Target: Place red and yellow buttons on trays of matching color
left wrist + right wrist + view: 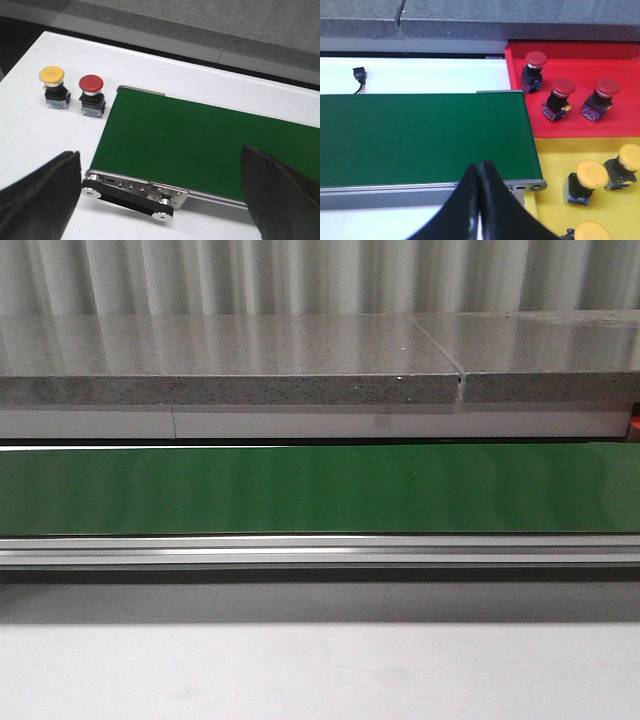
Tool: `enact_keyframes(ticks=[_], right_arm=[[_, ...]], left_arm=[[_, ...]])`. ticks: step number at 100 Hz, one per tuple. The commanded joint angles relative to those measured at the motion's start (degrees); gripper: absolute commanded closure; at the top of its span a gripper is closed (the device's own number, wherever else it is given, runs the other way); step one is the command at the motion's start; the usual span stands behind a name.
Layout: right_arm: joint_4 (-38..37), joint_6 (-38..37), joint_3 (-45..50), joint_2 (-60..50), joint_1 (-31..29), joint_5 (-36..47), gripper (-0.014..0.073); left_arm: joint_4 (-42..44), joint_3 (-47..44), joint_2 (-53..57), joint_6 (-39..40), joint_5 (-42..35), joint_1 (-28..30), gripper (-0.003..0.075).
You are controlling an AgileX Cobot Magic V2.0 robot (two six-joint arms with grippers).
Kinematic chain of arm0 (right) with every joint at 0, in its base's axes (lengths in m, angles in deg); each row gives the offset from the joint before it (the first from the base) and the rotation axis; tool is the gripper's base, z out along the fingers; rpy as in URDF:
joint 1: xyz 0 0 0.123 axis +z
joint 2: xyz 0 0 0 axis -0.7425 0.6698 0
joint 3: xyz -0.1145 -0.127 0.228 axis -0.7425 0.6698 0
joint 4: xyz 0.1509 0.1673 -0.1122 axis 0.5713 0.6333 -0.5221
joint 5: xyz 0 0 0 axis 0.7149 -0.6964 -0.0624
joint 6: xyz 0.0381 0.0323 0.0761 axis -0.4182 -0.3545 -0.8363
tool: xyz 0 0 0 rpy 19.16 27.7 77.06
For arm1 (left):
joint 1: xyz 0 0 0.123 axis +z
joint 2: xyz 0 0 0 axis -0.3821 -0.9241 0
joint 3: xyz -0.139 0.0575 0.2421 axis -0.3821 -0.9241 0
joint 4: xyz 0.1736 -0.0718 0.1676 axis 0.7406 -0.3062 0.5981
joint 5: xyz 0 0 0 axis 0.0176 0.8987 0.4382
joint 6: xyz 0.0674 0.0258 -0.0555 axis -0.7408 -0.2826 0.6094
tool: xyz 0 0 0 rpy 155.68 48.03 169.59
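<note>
In the left wrist view a yellow button (52,75) and a red button (91,83) stand side by side on the white table, just off the end of the green belt (200,145). My left gripper (160,192) hangs open above the belt's near end, holding nothing. In the right wrist view the red tray (620,125) carries three red buttons (562,87), and the yellow tray (555,165) beside it carries three yellow buttons (591,174). My right gripper (480,167) is shut and empty over the belt's near rail, left of the yellow tray.
The green conveyor belt (320,488) runs across the front view with a metal rail (320,550) along its near side and a grey stone ledge (230,375) behind. A small black connector (359,75) lies on the white table beyond the belt.
</note>
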Motion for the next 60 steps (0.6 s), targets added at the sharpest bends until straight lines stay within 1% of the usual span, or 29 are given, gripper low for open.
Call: enact_keyframes(ticks=[1, 18, 35, 46, 60], right_arm=[[-0.3, 0.6, -1.5, 0.2, 0.1, 4.5, 0.0713], [-0.3, 0.6, -1.5, 0.2, 0.1, 4.5, 0.0713], [-0.3, 0.6, -1.5, 0.2, 0.1, 4.5, 0.0713], [-0.3, 0.6, -1.5, 0.2, 0.1, 4.5, 0.0713], [-0.3, 0.6, -1.5, 0.2, 0.1, 4.5, 0.0713]], left_arm=[[1.5, 2.5, -4.5, 3.1, -6.3, 1.3, 0.0101], [1.3, 4.9, -16.0, 3.2, -11.0, 6.7, 0.0101], [-3.1, 9.9, -29.4, 3.6, -12.9, 12.3, 0.0101], [-3.6, 14.5, -37.5, 3.6, -12.9, 14.0, 0.0101], [-3.6, 19.9, -46.1, 3.6, -12.9, 14.3, 0.0101]])
